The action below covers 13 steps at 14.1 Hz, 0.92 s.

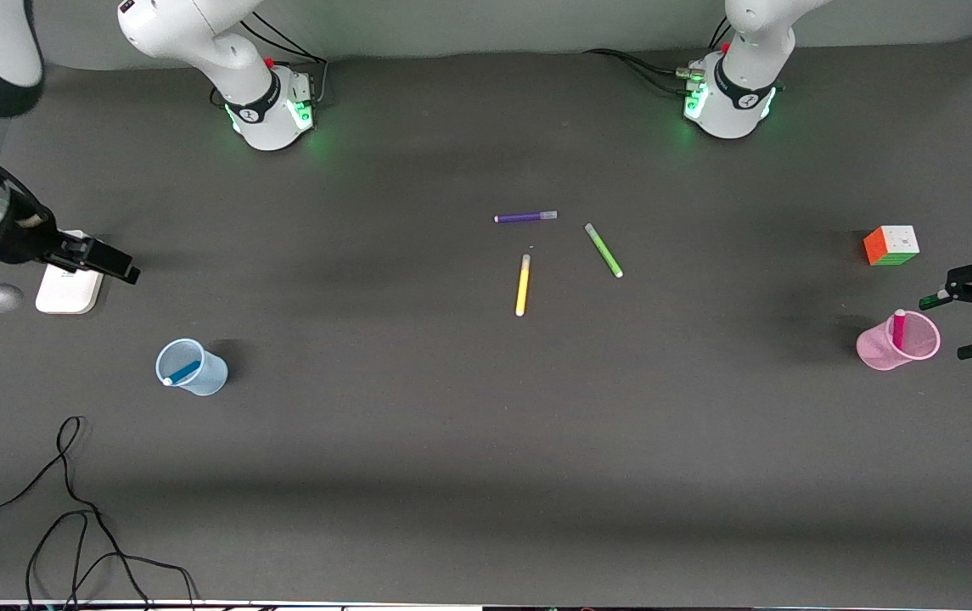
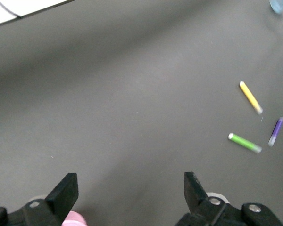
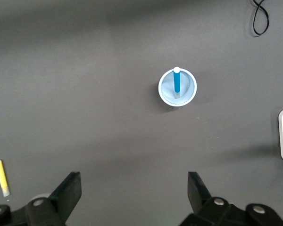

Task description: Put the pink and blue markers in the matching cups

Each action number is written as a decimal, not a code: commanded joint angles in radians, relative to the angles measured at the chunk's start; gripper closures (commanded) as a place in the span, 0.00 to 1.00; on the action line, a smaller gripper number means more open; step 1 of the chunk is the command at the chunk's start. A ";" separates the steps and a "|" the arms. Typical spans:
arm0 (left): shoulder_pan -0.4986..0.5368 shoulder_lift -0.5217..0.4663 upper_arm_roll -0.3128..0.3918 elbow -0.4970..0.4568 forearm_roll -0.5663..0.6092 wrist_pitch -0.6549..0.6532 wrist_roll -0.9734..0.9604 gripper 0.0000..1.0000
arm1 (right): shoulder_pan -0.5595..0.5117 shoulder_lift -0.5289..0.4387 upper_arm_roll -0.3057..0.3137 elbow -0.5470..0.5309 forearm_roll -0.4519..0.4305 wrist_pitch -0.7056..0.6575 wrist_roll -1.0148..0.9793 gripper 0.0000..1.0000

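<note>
Dark table (image 1: 469, 441): we see blue marker (image 1: 183, 372) in blue cup (image 1: 197, 373), pink marker (image 1: 899, 329) in pink cup (image 1: 880, 350). Left gripper (image 1: 957, 324) spread beside pink cup; right gripper (image 3: 134, 193) spread. No readable writing.

The tabletop (image 1: 452, 441) is dark grey. A blue marker (image 1: 182, 372) sits in a light blue cup (image 1: 205, 378). A pink marker (image 1: 899, 329) sits in a pink cup (image 1: 876, 348). Other pens are purple (image 1: 525, 217), green (image 1: 603, 250) and yellow (image 1: 523, 285). Both hands are black.
</note>
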 commanded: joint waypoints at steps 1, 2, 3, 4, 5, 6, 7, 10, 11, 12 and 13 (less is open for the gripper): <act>-0.040 -0.057 0.005 -0.014 -0.002 -0.049 -0.292 0.00 | 0.010 -0.031 0.001 -0.004 0.017 -0.007 -0.019 0.00; -0.043 -0.066 0.004 -0.014 0.000 -0.060 -0.399 0.00 | 0.015 -0.038 0.001 -0.004 0.017 -0.007 -0.013 0.00; -0.058 -0.074 0.004 -0.012 0.000 -0.081 -0.505 0.00 | 0.054 -0.044 -0.014 -0.005 0.009 -0.005 -0.008 0.00; -0.061 -0.077 0.004 -0.012 0.014 -0.101 -0.603 0.00 | 0.038 -0.046 -0.004 -0.009 0.003 -0.005 -0.007 0.00; -0.063 -0.088 0.004 -0.012 0.039 -0.118 -0.688 0.00 | -0.001 -0.046 0.012 -0.012 0.006 -0.004 -0.008 0.00; -0.067 -0.092 0.004 -0.014 0.069 -0.127 -0.791 0.00 | -0.038 -0.043 0.056 -0.012 0.009 -0.004 -0.008 0.00; -0.069 -0.092 0.002 -0.015 0.087 -0.135 -0.890 0.00 | -0.068 -0.038 0.097 -0.015 0.007 -0.004 -0.007 0.00; -0.119 -0.097 0.004 -0.014 0.217 -0.170 -1.093 0.00 | -0.227 -0.038 0.254 -0.021 0.007 0.004 -0.007 0.00; -0.135 -0.102 0.004 -0.012 0.254 -0.178 -1.164 0.00 | -0.318 -0.040 0.341 -0.021 0.007 0.004 -0.008 0.00; -0.148 -0.103 0.002 -0.012 0.274 -0.180 -1.202 0.00 | -0.380 -0.038 0.407 -0.021 0.009 0.004 -0.008 0.00; -0.165 -0.105 0.004 -0.012 0.308 -0.181 -1.235 0.00 | -0.411 -0.038 0.438 -0.022 0.009 0.004 -0.008 0.00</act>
